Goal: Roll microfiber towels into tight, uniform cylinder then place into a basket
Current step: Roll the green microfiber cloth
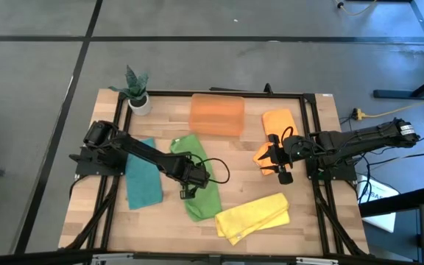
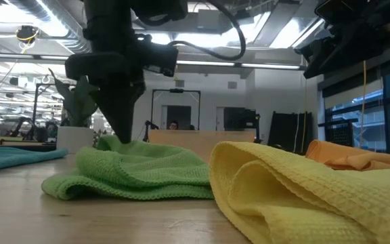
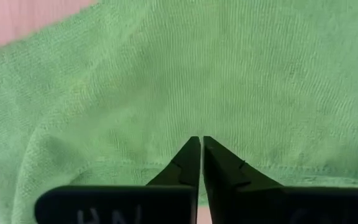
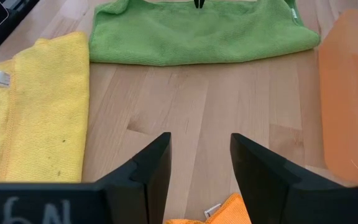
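Left gripper (image 3: 201,144) is over the soft green microfiber towel (image 1: 197,180) shut-jawed at center; right gripper (image 4: 201,163) is hovering open, empty, at 3 o'clock.

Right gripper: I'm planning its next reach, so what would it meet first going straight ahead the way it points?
Bare table first, then probably the green towel; the right gripper stands open, depth unclear.

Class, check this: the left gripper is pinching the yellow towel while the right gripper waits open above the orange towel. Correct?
Not quite. The left gripper is shut over the green towel, as its wrist view shows. The right gripper does wait open.
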Robot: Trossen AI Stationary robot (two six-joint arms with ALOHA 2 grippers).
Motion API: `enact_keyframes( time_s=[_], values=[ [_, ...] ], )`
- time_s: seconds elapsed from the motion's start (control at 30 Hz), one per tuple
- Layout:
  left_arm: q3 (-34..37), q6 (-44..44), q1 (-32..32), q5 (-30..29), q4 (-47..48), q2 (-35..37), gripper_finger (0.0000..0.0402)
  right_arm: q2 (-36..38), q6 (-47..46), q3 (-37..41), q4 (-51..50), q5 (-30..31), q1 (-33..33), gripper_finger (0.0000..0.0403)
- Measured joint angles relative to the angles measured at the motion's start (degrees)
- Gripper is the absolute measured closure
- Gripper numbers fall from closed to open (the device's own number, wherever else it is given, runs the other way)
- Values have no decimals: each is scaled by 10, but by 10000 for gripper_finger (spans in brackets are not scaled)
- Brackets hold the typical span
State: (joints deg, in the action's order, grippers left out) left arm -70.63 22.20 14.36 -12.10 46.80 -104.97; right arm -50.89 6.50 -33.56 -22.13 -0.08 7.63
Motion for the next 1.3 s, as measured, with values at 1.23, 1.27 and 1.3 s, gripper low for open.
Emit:
enact_keyframes(
  time_s=[1.23,1.27,1.3],
  values=[
    [45,16,-29,2,-15,0,335,0,0,0,0,0,0,237],
    [46,16,-29,2,-15,0,335,0,0,0,0,0,0,237],
    [46,16,-29,2,-15,0,335,0,0,0,0,0,0,237]
  ],
)
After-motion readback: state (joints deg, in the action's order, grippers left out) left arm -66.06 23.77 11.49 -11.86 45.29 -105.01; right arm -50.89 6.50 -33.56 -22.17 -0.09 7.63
